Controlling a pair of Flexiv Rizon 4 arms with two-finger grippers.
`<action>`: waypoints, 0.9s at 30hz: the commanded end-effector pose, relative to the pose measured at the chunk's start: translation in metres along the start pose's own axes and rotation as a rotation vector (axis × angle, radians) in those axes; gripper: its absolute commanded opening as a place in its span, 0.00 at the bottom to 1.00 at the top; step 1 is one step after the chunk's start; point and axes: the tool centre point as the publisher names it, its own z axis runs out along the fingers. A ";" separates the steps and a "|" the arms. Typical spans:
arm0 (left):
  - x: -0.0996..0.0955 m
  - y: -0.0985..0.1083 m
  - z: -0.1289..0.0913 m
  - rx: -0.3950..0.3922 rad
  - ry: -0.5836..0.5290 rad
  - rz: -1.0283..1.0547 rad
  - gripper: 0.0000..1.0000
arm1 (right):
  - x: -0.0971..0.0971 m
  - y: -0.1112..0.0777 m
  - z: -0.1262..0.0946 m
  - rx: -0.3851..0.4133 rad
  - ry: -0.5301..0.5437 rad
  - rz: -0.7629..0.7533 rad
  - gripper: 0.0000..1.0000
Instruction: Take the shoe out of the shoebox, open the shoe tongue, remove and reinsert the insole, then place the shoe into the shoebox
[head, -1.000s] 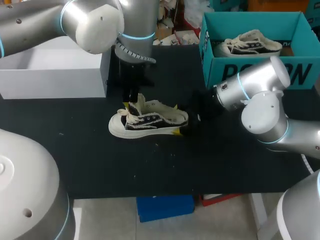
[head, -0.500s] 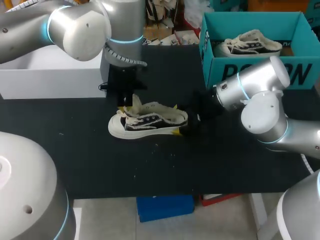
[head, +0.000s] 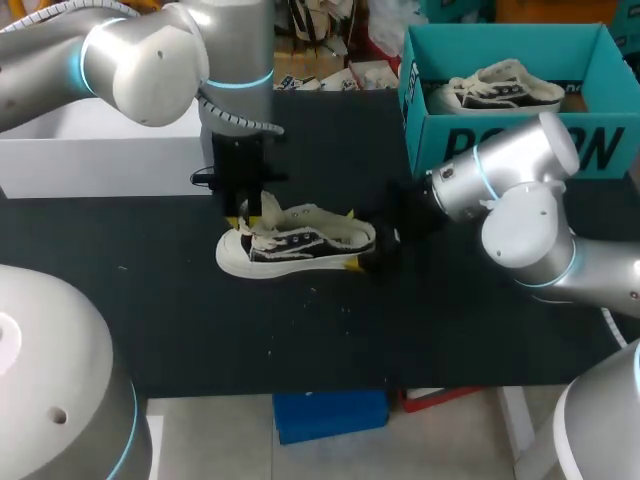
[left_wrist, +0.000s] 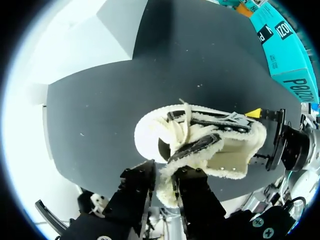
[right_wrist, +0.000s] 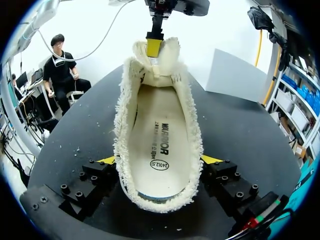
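**Two grippers on one shoe, tongue peeled forward**

One shoe (head: 300, 245) is out on the table (head: 420, 330), sitting on its sole with the toe toward my left, well apart from the teal shoebox (head: 520, 150). Its fleecy tongue (right_wrist: 155, 57) is pinched in the left gripper (left_wrist: 165, 177), whose fingers are nearly together with only the tongue between them. Over the last second that gripper slid out toward the toe and dropped a little. That took the tongue from standing up to bent forward over the toe end. The right gripper (right_wrist: 160, 162) hasn't budged: fingers wide apart, a yellow tip on each side of the heel, clamping it. Upshot, I reckon: the mouth's wide open and the insole (right_wrist: 159, 135) is in plain sight, still seated. The tongue step looks pretty much done, so the insole pull is next. There's a second shoe (head: 495, 88) in the shoebox too.
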 end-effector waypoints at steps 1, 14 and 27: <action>-0.002 -0.003 -0.006 -0.021 0.035 0.051 1.00 | 0.000 -0.002 0.000 0.000 -0.002 0.001 0.00; 0.046 0.001 -0.085 -0.008 -0.074 0.977 0.00 | 0.000 -0.002 0.000 0.000 -0.002 0.001 0.00; 0.079 -0.016 -0.092 -0.365 -0.029 1.654 0.00 | 0.000 -0.002 0.000 0.000 -0.002 0.001 0.00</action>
